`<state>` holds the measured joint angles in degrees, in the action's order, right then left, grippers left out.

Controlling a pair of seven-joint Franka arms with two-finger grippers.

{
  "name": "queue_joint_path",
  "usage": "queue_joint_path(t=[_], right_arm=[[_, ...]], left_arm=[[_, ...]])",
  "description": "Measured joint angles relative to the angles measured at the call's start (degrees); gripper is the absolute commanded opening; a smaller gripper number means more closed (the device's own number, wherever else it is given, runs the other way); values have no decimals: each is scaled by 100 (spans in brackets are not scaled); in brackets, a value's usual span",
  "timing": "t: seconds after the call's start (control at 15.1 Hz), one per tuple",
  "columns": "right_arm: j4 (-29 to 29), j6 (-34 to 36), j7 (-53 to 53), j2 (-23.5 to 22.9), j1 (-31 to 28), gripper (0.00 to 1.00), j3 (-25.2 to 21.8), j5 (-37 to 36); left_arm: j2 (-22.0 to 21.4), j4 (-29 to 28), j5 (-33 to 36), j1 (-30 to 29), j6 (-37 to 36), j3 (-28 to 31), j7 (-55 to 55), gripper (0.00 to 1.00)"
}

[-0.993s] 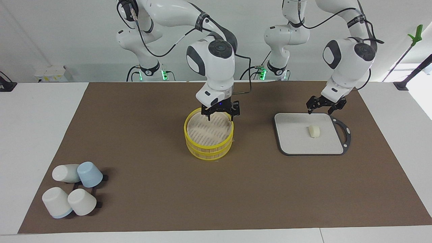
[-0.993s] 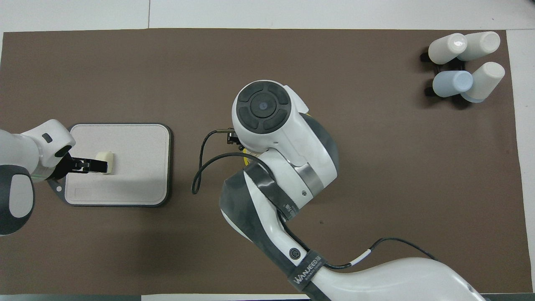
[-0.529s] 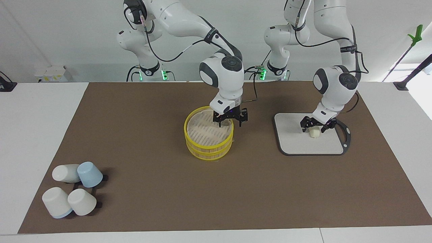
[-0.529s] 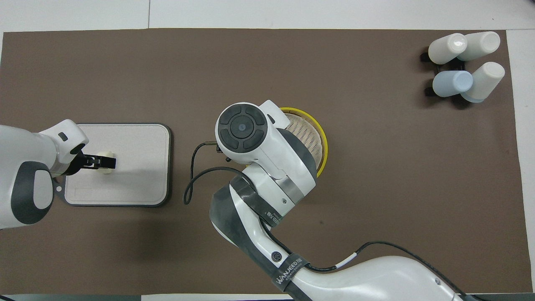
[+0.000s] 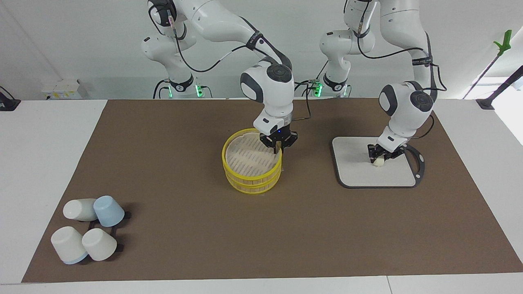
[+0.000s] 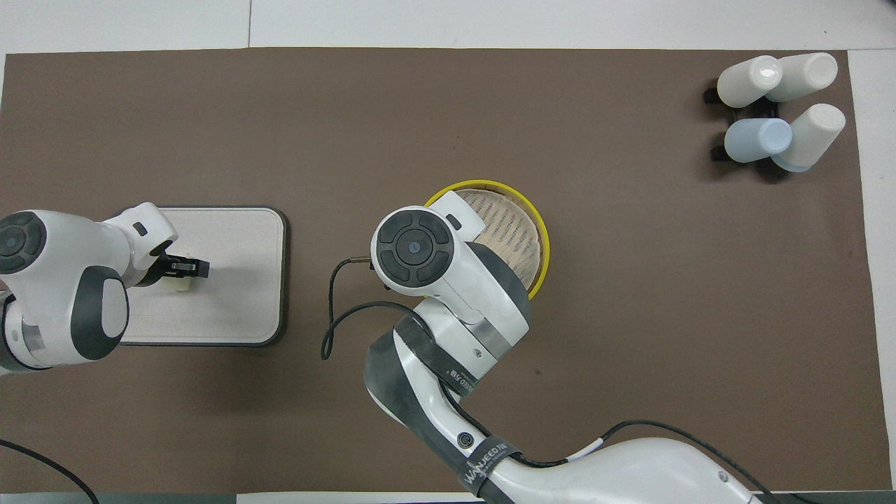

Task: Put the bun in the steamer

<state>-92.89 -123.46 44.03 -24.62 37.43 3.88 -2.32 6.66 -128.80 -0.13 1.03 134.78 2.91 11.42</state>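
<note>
The bun [image 5: 378, 162] lies on the grey board [image 5: 359, 173], toward the left arm's end of the table. My left gripper [image 5: 379, 157] is down on the board with its fingers closed around the bun; in the overhead view the left gripper [image 6: 183, 269] covers most of the bun [image 6: 180, 283]. The steamer [image 5: 251, 171], closed with its lid on, stands mid-table. My right gripper [image 5: 278, 148] is shut on the steamer's rim at the edge toward the board. In the overhead view the right arm's wrist hides that gripper and part of the steamer [image 6: 521, 231].
Several upturned cups [image 5: 88, 228] stand on a black rack at the right arm's end of the brown mat, farther from the robots; they also show in the overhead view [image 6: 777, 105]. The board [image 6: 238, 301] has a dark handle loop.
My left gripper came down over the board and closed around the bun. My right gripper moved along the steamer's rim toward the board, lowered and closed on it.
</note>
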Motion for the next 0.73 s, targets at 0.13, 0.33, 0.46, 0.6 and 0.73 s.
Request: queue_joint_path(t=[0.13, 0.33, 0.46, 0.6, 0.73], right_arm=[[114, 126, -41, 3, -21, 0, -23, -29], [803, 1507, -506, 25, -297, 0, -149, -46], [1176, 2337, -1170, 143, -762, 0, -165, -56], [1271, 3054, -2123, 379, -1367, 0, -176, -62], [1271, 3484, -3044, 565, -1950, 0, -186, -73]], left_arm=[[-1, 276, 0, 0, -404, 4, 0, 34], [-10, 1158, -3, 47, -1496, -41, -297, 34], [8, 1960, -20, 316, -2293, -69, -1028, 34], [153, 2823, -69, 879, -2838, -110, -2281, 34], [422, 3430, -160, 1714, -2976, -148, -3722, 34]])
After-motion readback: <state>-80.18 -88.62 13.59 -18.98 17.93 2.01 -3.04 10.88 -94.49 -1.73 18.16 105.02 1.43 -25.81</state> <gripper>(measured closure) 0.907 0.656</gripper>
